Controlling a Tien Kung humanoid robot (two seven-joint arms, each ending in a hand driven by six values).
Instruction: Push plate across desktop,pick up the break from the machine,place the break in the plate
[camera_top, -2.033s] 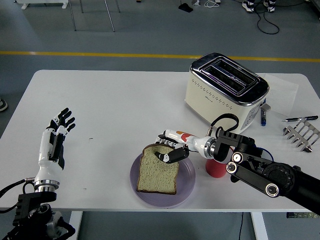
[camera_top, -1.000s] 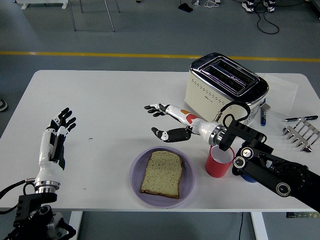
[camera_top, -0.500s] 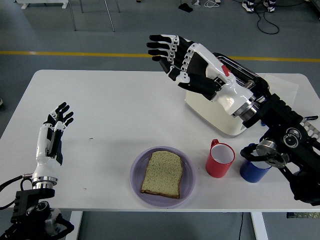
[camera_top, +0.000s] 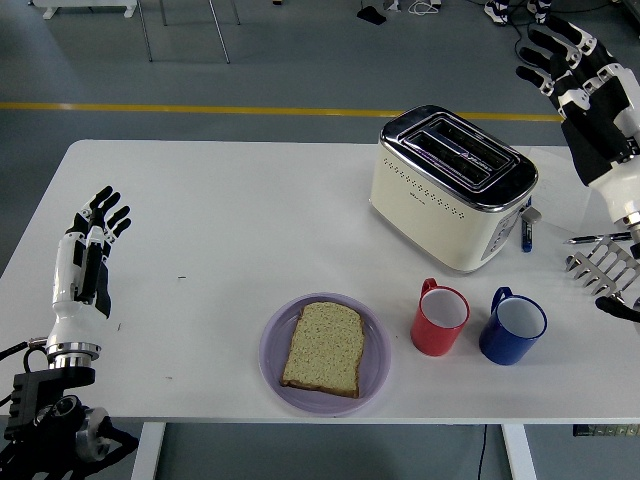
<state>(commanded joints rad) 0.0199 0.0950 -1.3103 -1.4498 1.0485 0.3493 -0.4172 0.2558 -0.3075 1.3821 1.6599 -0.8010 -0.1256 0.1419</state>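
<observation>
A slice of bread (camera_top: 322, 347) lies flat on the purple plate (camera_top: 374, 370) near the table's front edge. The cream and chrome toaster (camera_top: 450, 186) stands at the back right, its slots empty. My right hand (camera_top: 583, 82) is raised high at the right edge, above and right of the toaster, fingers spread and holding nothing. My left hand (camera_top: 88, 255) stands upright at the left edge of the table, fingers spread, far from the plate.
A red mug (camera_top: 440, 319) and a blue mug (camera_top: 511, 326) stand right of the plate. A blue pen (camera_top: 526, 234), a black pen (camera_top: 598, 238) and a metal toast rack (camera_top: 604, 270) lie at the right edge.
My right hand let go of the bread on the plate, rose over the toaster and swung up to the far right. The blue mug came into view. My left hand drifted slightly left.
</observation>
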